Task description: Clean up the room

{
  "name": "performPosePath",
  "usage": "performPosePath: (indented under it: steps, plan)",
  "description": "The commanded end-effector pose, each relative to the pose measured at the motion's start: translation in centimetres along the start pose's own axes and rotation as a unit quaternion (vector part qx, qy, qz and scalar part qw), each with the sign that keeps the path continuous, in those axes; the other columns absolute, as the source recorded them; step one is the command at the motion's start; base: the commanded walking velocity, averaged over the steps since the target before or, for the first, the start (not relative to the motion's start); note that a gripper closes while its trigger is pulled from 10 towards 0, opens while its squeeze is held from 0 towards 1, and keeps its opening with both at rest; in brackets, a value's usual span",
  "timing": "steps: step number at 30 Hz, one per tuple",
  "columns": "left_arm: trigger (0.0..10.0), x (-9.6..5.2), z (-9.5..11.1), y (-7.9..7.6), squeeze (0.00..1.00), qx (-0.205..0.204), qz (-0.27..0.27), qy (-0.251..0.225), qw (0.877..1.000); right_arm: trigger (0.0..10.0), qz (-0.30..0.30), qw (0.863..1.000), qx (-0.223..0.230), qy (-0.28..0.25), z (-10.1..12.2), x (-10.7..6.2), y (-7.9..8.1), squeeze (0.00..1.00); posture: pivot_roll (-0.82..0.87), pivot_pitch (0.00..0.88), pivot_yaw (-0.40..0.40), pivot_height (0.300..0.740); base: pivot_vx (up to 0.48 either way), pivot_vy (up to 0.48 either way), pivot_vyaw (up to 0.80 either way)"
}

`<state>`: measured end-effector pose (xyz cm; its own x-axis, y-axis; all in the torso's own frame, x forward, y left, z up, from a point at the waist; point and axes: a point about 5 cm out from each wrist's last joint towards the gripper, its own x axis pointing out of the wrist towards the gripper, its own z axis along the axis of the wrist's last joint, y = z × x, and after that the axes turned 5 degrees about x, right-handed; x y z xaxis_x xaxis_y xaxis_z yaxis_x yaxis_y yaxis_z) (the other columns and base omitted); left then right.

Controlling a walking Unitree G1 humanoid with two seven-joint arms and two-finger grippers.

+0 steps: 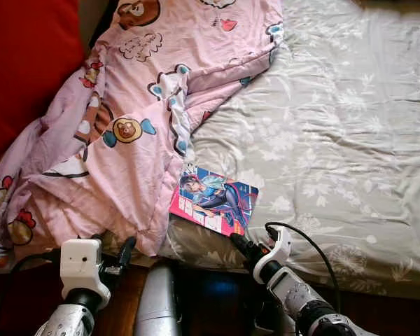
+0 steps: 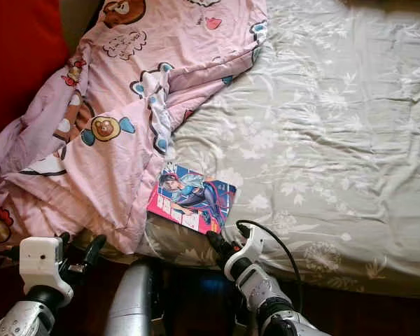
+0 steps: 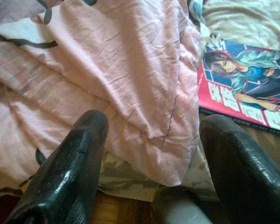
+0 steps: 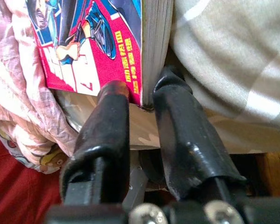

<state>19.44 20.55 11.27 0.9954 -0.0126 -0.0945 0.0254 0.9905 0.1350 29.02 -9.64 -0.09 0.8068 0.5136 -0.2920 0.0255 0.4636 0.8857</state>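
Note:
A comic book [image 1: 213,199] with a red and blue cover lies flat at the near edge of the bed, its left side tucked against a pink cartoon blanket [image 1: 126,105]. My right gripper [image 4: 142,91] reaches up from below and is open around the book's near corner, one finger at the cover's near edge and the other beside the page edges. My left gripper [image 3: 154,123] is open at the bed's near edge. It points at the blanket's hanging hem, with nothing between its fingers.
The bed carries a grey floral sheet [image 1: 336,126], bare across its right half. A red cushion [image 1: 21,56] sits at the far left. Dark wooden floor [image 1: 378,301] runs along the bed's near side.

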Motion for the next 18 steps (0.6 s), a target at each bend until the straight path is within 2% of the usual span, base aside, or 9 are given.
performPosePath:
  steps: [1, 11, 15, 16, 18]
  plan:
    - [10.0, -0.2, -1.2, 0.0, 0.00, 0.010, 0.002, 0.026, 1.000, 0.0, -0.010, 1.000, 0.008, 0.010, -0.9, -0.4, -0.7, 0.00, 0.28, 0.339, 0.009, 0.621, 0.000, 0.000, 0.00]
    - [10.0, 1.3, -1.9, 0.1, 0.00, 0.011, 0.006, 0.026, 1.000, 0.0, 0.025, 0.999, 0.001, -0.028, 0.5, -0.1, 0.2, 0.00, 0.26, 0.279, -0.001, 0.621, 0.000, 0.000, 0.00]
    - [10.0, 2.4, -2.4, 0.0, 0.00, 0.011, 0.007, 0.027, 1.000, 0.0, 0.042, 0.997, 0.006, -0.069, 1.6, -0.3, 0.3, 0.00, 0.25, 0.216, -0.011, 0.621, 0.000, 0.000, 0.00]
    - [10.0, 3.4, -2.8, 0.0, 0.00, 0.011, 0.008, 0.027, 1.000, 0.0, 0.057, 0.993, 0.003, -0.105, 2.4, -0.9, 0.1, 0.00, 0.23, 0.190, -0.014, 0.621, 0.000, 0.000, 0.00]
    - [10.0, 3.8, -3.1, -0.1, 0.00, 0.011, 0.006, 0.028, 1.000, 0.0, 0.049, 0.991, -0.011, -0.127, 2.8, -1.2, -0.2, 0.00, 0.21, 0.155, -0.015, 0.621, 0.000, 0.000, 0.00]
